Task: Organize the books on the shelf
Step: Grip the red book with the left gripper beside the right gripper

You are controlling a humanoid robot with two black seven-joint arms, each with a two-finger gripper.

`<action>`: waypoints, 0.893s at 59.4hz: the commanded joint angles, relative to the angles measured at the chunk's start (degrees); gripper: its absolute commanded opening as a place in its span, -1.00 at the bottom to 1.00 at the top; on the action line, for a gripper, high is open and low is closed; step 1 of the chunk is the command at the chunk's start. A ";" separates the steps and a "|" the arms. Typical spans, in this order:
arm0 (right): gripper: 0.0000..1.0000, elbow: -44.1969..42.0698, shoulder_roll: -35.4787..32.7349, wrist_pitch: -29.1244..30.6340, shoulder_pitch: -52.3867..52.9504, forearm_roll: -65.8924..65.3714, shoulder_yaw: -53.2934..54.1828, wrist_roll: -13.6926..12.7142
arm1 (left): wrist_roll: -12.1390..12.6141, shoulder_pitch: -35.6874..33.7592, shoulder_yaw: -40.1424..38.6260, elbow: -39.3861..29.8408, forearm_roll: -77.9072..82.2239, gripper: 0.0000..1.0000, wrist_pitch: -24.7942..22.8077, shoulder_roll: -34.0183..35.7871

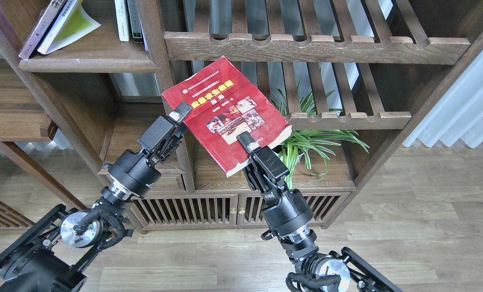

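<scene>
The red book [225, 113] with a yellow title and photos is held tilted in the air in front of the bookcase. My right gripper [244, 142] is shut on its lower edge. My left gripper [180, 117] is at the book's left edge, one finger [182, 112] lying on the cover; the other finger is hidden. The lime-yellow book [69, 26] and the dark maroon book [42, 24] lean together on the dark-brown shelf [91, 61] at the upper left.
Thin white and dark upright books [123, 20] stand at the shelf's right end. Two slatted racks [314, 44] [347, 119] lie behind the red book. A green plant [318, 136] sits right of my right gripper. An upright post [160, 77] divides the bays.
</scene>
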 commanded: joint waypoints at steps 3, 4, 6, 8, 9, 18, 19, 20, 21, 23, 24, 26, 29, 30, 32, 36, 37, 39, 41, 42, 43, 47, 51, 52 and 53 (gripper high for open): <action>-0.97 0.00 0.00 0.01 -0.18 -0.41 -0.30 -0.07 | 0.02 0.08 0.75 0.01 0.24 0.56 -0.01 -0.36; -0.97 0.00 0.00 0.01 -0.18 -0.50 -0.30 -0.16 | 0.02 0.08 0.84 0.01 0.24 0.55 -0.01 -0.36; -0.97 0.00 0.00 0.01 -0.18 -0.76 -0.30 -0.42 | 0.02 0.08 1.02 0.01 0.24 0.55 -0.01 -0.45; -0.97 0.00 0.00 0.01 -0.27 -0.85 -0.30 -0.68 | 0.02 0.08 1.28 0.01 0.24 0.55 -0.01 -0.45; -0.97 0.00 0.00 0.01 -0.27 -0.85 -0.30 -0.77 | 0.02 0.08 1.45 0.01 0.24 0.55 -0.01 -0.45; -0.97 0.00 0.00 0.01 -1.41 -1.03 -1.26 -1.12 | 0.02 0.43 2.07 0.01 0.24 0.54 -0.01 -0.45; -0.97 0.00 0.00 0.01 -1.41 -1.03 -1.35 -1.12 | 0.02 0.43 2.07 0.01 0.24 0.54 -0.01 -0.45; -0.97 0.00 0.00 0.01 -1.58 -1.46 -1.52 -1.47 | 0.02 0.34 2.07 0.01 0.24 0.54 -0.01 -0.71; -0.97 0.00 0.00 0.01 -1.58 -1.47 -1.53 -1.56 | 0.02 0.34 2.07 0.01 0.24 0.54 -0.01 -0.80; -0.97 0.00 0.00 0.01 -1.67 -1.55 -1.61 -1.91 | 0.02 0.34 2.07 0.01 0.24 0.54 -0.01 -1.06; -0.97 0.00 0.00 0.01 -1.76 -1.55 -1.61 -2.00 | 0.02 0.34 2.07 0.01 0.24 0.54 -0.01 -1.15; -0.97 0.00 0.00 0.01 -2.20 -1.64 -1.79 -2.44 | 0.02 0.34 2.16 0.01 0.24 0.54 -0.01 -1.24; -0.97 0.00 0.00 0.01 -2.55 -1.64 -1.88 -2.62 | 0.02 0.43 2.42 0.01 0.24 0.54 -0.01 -1.24; -0.97 0.00 0.00 0.01 -2.64 -1.64 -1.96 -2.70 | 0.02 0.52 2.51 0.01 0.24 0.52 -0.01 -1.15; -0.97 0.00 0.00 0.01 -2.90 -1.64 -1.97 -2.88 | 0.02 0.61 2.69 0.01 0.24 0.48 -0.01 -1.06; -0.97 0.00 0.00 0.01 -3.25 -1.73 -1.97 -3.32 | 0.02 0.70 2.86 0.01 0.24 0.39 -0.01 -1.06; -0.97 0.00 0.00 0.01 -3.43 -1.73 -1.97 -3.41 | -0.06 0.70 2.78 0.01 0.24 0.34 -0.01 -1.06; -0.97 0.00 0.00 0.01 -3.52 -1.73 -1.97 -3.67 | -0.06 0.70 2.86 0.01 0.24 0.25 -0.01 -0.98; -0.97 0.00 0.00 0.01 -3.52 -1.73 -1.97 -3.76 | -0.15 0.78 2.86 0.01 0.24 0.14 -0.01 -0.80; -0.97 0.00 0.00 0.01 -3.52 -1.73 -1.88 -3.76 | -0.15 0.78 2.86 0.01 0.24 0.11 -0.01 -0.80; -0.97 0.00 0.00 0.01 -3.43 -1.82 -1.88 -3.76 | -0.24 0.96 2.95 0.01 0.24 0.03 -0.01 -0.71; -0.97 0.00 0.00 0.01 -3.43 -1.91 -1.88 -3.76 | -0.33 1.40 2.95 0.01 0.24 -0.20 -0.01 -0.54; -0.97 0.00 0.00 0.01 -3.43 -1.91 -1.88 -3.76 | -0.77 1.66 2.95 0.01 0.15 -0.57 -0.01 -0.36; -0.97 0.00 0.00 0.01 -3.43 -1.91 -1.88 -3.76 | -0.85 1.66 2.95 0.10 0.15 -0.71 -0.01 -0.36; -0.97 0.00 0.00 0.01 -3.43 -1.91 -1.88 -3.76 | -0.77 1.66 2.95 0.10 0.15 -0.77 -0.01 -0.36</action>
